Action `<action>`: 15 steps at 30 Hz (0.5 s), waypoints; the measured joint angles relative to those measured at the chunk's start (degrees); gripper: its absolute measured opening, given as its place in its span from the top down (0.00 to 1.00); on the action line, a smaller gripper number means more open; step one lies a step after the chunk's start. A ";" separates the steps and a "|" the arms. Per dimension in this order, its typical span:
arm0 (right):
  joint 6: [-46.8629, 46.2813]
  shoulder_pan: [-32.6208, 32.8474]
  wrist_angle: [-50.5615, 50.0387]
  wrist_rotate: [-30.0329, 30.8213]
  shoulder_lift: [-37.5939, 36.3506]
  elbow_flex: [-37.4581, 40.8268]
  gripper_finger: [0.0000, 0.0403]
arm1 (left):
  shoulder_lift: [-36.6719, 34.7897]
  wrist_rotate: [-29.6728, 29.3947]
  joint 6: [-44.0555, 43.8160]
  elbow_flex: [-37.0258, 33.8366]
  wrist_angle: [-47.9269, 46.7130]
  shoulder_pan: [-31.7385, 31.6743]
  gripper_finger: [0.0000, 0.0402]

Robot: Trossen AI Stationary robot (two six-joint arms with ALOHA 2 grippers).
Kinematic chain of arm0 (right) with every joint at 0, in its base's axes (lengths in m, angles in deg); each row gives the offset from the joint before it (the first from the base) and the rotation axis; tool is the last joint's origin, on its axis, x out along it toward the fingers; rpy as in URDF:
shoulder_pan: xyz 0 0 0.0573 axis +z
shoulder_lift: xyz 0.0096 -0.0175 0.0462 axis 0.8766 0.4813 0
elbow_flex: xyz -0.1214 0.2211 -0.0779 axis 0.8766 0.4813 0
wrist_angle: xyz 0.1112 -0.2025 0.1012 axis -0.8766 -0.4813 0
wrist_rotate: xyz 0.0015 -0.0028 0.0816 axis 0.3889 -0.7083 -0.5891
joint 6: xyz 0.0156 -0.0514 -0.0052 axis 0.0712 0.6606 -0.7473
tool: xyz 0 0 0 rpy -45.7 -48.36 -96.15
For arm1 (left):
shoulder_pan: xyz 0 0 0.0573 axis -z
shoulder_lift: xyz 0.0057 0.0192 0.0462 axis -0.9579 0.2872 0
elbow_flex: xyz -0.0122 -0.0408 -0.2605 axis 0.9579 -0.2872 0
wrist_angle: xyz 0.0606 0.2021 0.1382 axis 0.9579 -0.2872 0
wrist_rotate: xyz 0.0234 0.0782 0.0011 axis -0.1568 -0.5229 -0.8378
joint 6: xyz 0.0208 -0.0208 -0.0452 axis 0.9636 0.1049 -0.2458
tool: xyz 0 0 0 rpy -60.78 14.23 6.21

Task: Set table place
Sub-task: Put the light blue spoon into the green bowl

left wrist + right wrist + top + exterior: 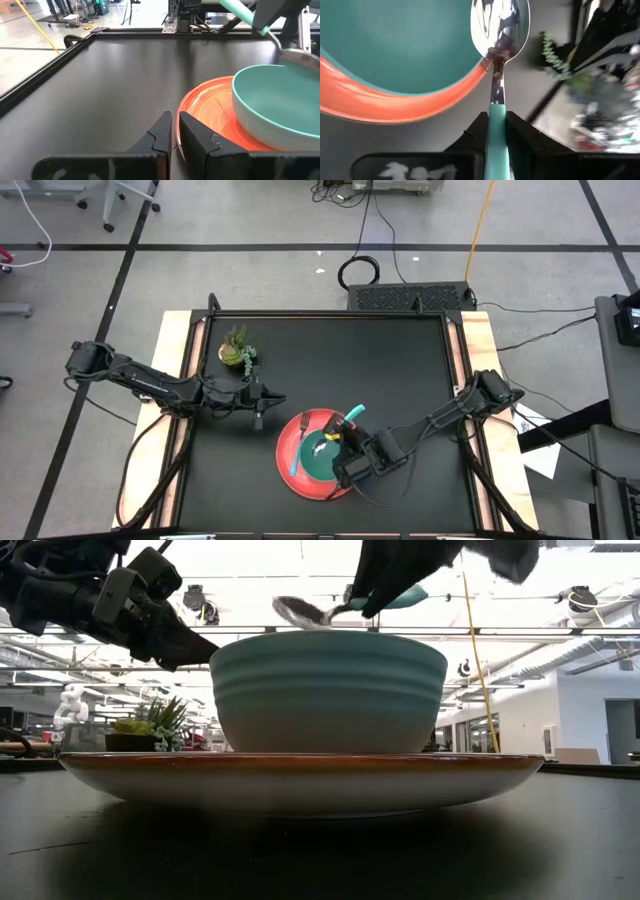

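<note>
A red plate [300,480] lies on the black table [400,370] near its front edge, and a teal bowl [322,464] stands on it. My right gripper [496,125] hangs over the bowl, shut on a spoon [500,25] with a teal handle. A light-blue handle [296,458], perhaps the fork's, lies on the plate's left part. My left gripper [173,125] hovers shut above the table just left of the plate [210,100], holding nothing. My right gripper pinches the spoon's teal handle [496,117] between its two fingers, with the spoon running forward along them. The fingers slant down from the table's right side. The spoon is lifted clear, its metal bowl [297,610] just above the teal bowl's rim [330,640].
A small green potted plant [238,350] stands at the table's far left. Light wooden strips [180,370] run along the left and right sides. The middle of the black top's far part shows bare.
</note>
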 joint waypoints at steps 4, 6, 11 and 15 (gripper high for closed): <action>8.40 0.20 5.93 4.91 0.03 5.77 0.92 | 0.00 0.00 -0.41 0.00 0.01 0.00 0.90; 10.41 0.16 7.53 7.04 0.09 7.84 0.92 | 0.00 0.00 -0.75 0.00 0.01 0.00 0.90; 10.06 0.14 8.14 7.68 0.09 9.04 0.92 | 0.00 0.00 -0.94 0.00 0.02 0.00 0.90; 13.10 0.56 8.22 7.68 0.00 9.04 0.92 | 0.00 -0.02 -0.22 0.00 0.02 0.00 0.90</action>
